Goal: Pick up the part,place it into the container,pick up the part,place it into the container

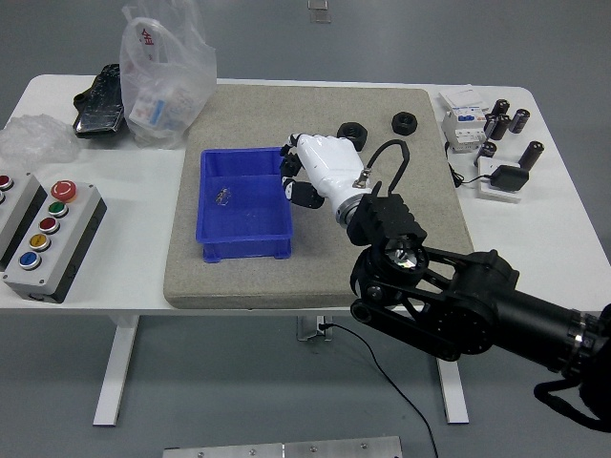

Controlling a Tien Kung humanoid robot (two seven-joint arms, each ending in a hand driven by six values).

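Observation:
The blue container (pixel 244 239) stands on the left half of the grey mat (pixel 239 286), with a small shiny piece (pixel 222 195) inside it. My right hand (pixel 298 177), white with black tips, hovers at the container's right rim. A black nut (pixel 354 130) shows just behind the hand. A second black nut (pixel 405 121) lies at the mat's back right. The black gear is hidden under my wrist (pixel 372 218). I cannot see anything in the hand.
A grey button box (pixel 43 239) sits at the left. A plastic bag (pixel 160 76) and a black pouch (pixel 100 100) are at the back left. Black cylinders (pixel 504 122), a white module (pixel 463 119) and a small black-topped device (pixel 502 178) stand at the right.

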